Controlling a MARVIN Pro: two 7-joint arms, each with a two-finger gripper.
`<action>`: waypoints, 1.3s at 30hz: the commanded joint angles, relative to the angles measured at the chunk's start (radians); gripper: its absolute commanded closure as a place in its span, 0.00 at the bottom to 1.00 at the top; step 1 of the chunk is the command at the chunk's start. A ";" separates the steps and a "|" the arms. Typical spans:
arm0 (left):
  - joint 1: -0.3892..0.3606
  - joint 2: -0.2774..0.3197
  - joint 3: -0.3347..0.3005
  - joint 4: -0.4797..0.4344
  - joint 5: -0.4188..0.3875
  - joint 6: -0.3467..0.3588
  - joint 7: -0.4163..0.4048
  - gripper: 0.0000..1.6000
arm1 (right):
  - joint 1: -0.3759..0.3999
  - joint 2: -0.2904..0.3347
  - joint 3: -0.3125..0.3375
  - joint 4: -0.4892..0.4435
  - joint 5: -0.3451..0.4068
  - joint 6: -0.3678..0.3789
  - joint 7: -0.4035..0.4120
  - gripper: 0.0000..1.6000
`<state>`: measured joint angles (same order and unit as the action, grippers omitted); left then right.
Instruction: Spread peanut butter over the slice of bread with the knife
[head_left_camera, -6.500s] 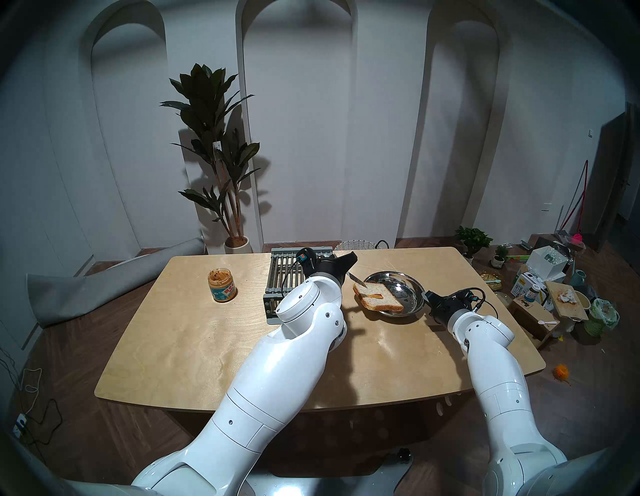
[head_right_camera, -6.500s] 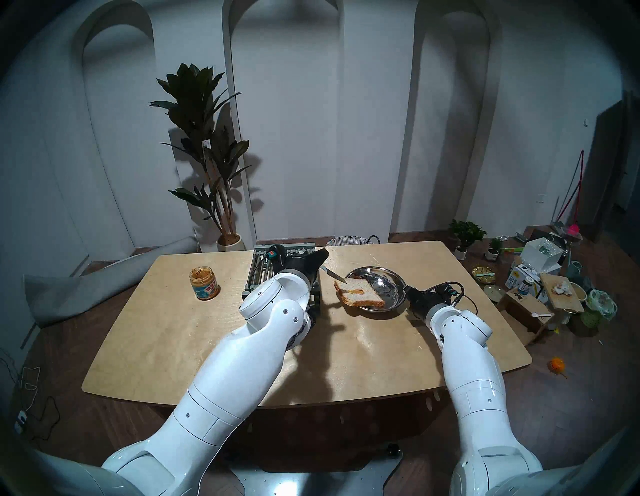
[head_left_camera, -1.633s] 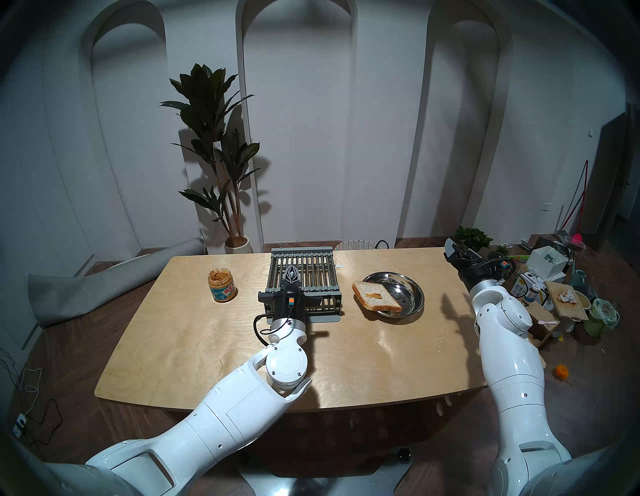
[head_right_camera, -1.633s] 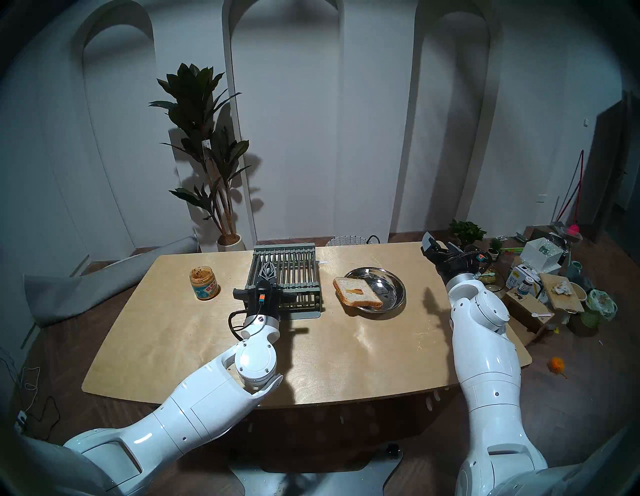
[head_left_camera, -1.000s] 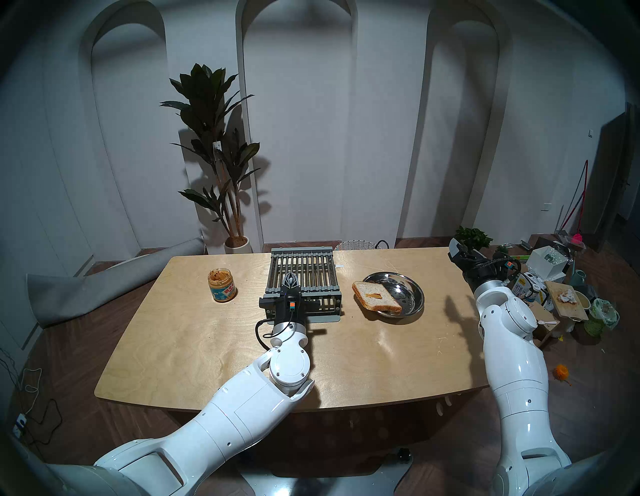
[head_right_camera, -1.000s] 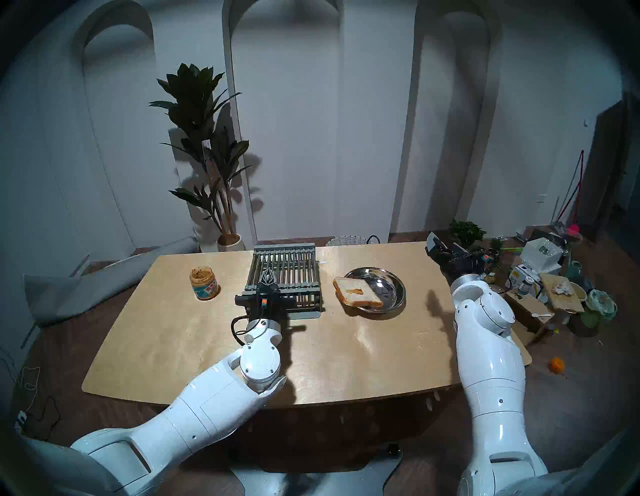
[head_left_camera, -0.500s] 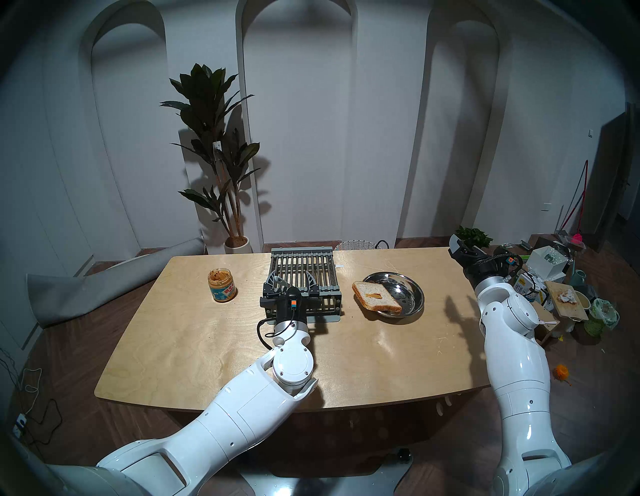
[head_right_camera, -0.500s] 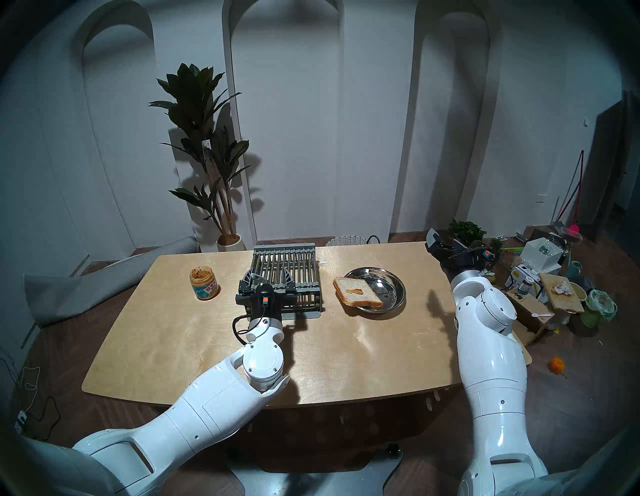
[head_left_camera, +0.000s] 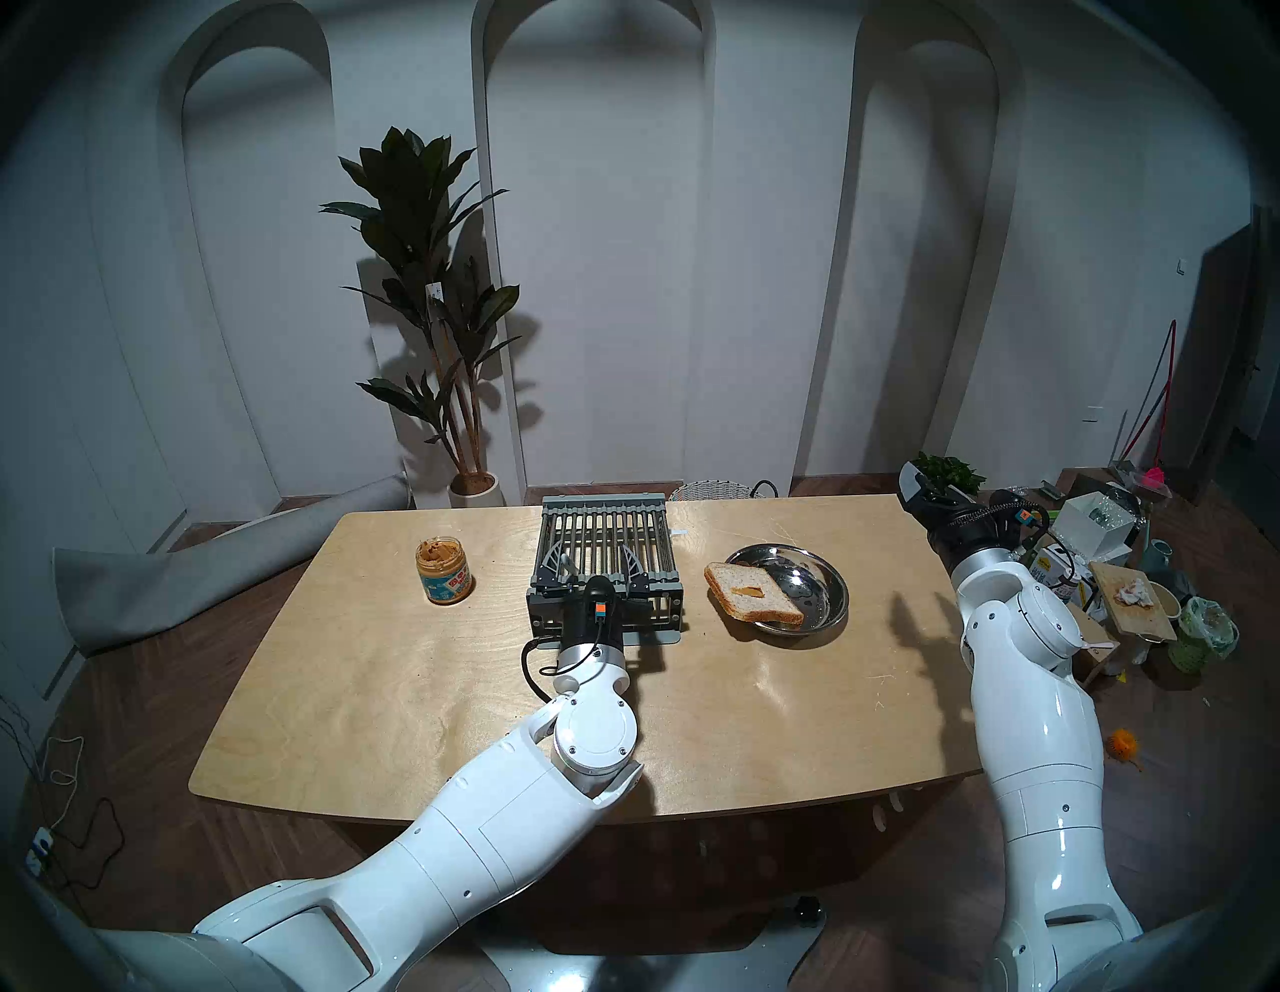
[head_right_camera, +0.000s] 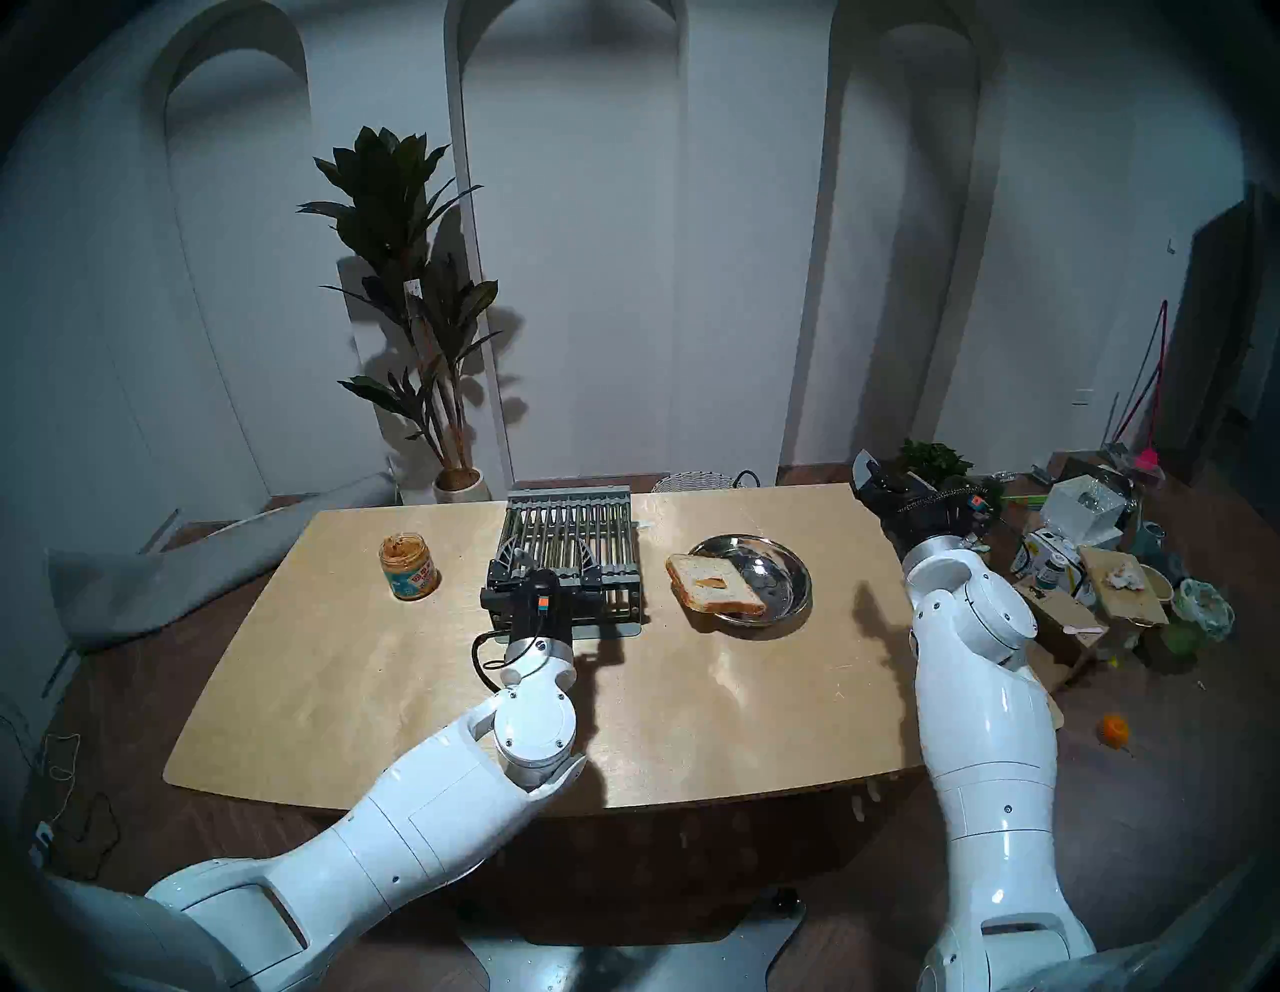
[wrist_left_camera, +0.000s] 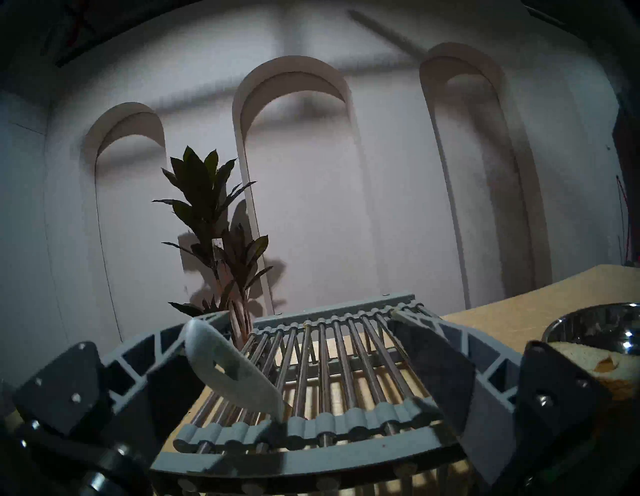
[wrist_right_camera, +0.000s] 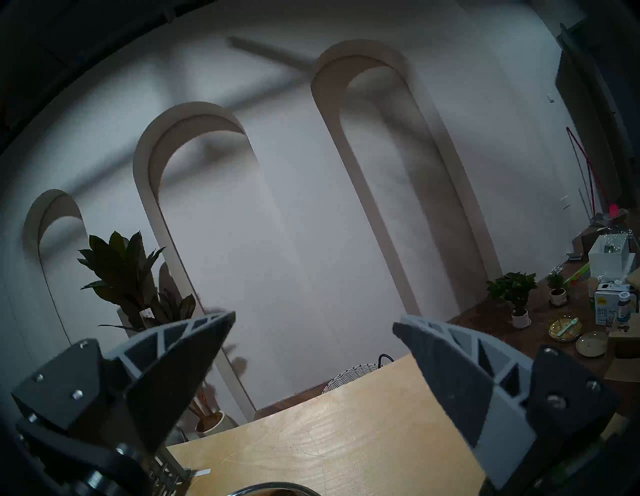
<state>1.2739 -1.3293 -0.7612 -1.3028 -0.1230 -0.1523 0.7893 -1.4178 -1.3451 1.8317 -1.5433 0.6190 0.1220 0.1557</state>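
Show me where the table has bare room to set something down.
The table's whole near half is bare, in front of the jar, rack and plate. A smaller gap lies between jar and rack. Rack to plate is tight, with the left hand at the rack.

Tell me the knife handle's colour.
Pale blue-white, on the knife stuck blade-down in the grey rack; left wrist view shows it best.

Pale-handled knife (wrist_left_camera: 232, 372) propped in the rack (head_left_camera: 608, 547) — bread (head_left_camera: 753, 592) smeared, jar (head_left_camera: 444, 571) open.
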 joint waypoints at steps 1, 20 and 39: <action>-0.021 -0.002 -0.009 -0.054 -0.006 0.109 0.004 0.00 | -0.001 -0.004 0.009 -0.052 0.015 0.013 -0.004 0.00; -0.020 0.033 -0.031 -0.168 -0.087 0.420 -0.043 0.00 | -0.015 -0.002 0.031 -0.103 0.047 0.042 -0.009 0.00; -0.022 0.031 -0.040 -0.187 -0.187 0.626 -0.111 0.00 | -0.014 -0.001 0.049 -0.118 0.080 0.066 -0.001 0.00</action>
<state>1.2500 -1.2959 -0.8134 -1.5028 -0.2943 0.4109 0.6984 -1.4396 -1.3469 1.8778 -1.6349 0.6936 0.1933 0.1491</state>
